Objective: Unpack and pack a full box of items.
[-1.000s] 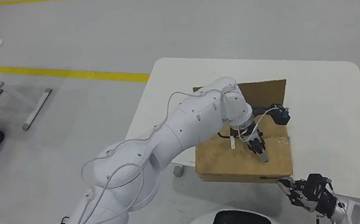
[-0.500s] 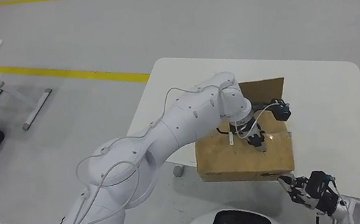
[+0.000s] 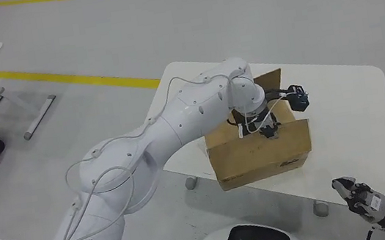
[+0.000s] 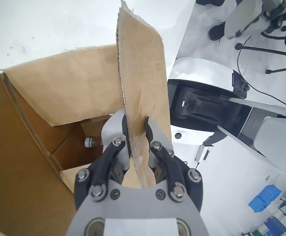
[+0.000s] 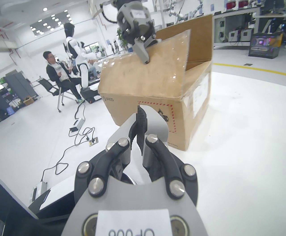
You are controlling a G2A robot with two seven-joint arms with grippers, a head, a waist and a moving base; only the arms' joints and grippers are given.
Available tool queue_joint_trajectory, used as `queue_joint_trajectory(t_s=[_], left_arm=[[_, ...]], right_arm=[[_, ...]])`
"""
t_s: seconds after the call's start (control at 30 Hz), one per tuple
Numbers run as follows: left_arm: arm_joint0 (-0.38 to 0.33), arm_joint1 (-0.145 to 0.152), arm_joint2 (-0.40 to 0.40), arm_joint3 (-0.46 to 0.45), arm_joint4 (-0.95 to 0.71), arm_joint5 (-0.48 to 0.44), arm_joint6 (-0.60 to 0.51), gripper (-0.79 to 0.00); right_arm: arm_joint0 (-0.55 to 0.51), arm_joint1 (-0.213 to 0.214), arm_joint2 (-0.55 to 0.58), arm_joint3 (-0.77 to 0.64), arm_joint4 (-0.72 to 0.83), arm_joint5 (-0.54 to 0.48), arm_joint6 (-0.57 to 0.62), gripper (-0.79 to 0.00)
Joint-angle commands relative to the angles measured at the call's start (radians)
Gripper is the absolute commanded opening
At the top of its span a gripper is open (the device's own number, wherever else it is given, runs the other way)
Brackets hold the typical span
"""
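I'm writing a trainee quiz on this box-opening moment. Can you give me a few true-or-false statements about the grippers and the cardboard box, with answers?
1. The left gripper is shut on a flap of the box. True.
2. The right gripper grips the box's side. False: it is shut on nothing, apart from the box.
3. A bottle lies inside the box. True.
4. The box stands on the floor. False: it stands on the table.

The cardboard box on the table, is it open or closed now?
Open. The left pincer is shut on one top flap of the cardboard box, holding it raised; a bottle shows inside.
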Motion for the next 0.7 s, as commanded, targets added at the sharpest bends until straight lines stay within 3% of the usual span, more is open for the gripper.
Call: queue_joint_trajectory(t_s=[0.0, 0.3, 0.53, 0.63, 0.67], left_arm=[[0.003, 0.008, -0.008, -0.028, 0.012, 0.013, -0.002, -0.785], [0.041, 0.062, -0.053, -0.206, 0.080, 0.084, -0.010, -0.785], [0.092, 0.113, -0.101, -0.343, 0.092, 0.120, -0.038, -0.782], [0.120, 0.134, -0.120, -0.392, 0.087, 0.128, -0.057, -0.600], [0.130, 0.141, -0.126, -0.407, 0.083, 0.131, -0.063, -0.462]], right_arm=[[-0.006, 0.001, 0.024, 0.016, 0.045, 0.029, 0.018, -0.785], [0.074, -0.024, 0.002, 0.056, 0.365, 0.239, 0.259, -0.785], [0.179, -0.052, -0.075, 0.093, 0.408, 0.361, 0.339, -0.785], [0.219, -0.065, -0.114, 0.113, 0.397, 0.382, 0.355, -0.785], [0.232, -0.069, -0.126, 0.122, 0.391, 0.391, 0.360, -0.785]])
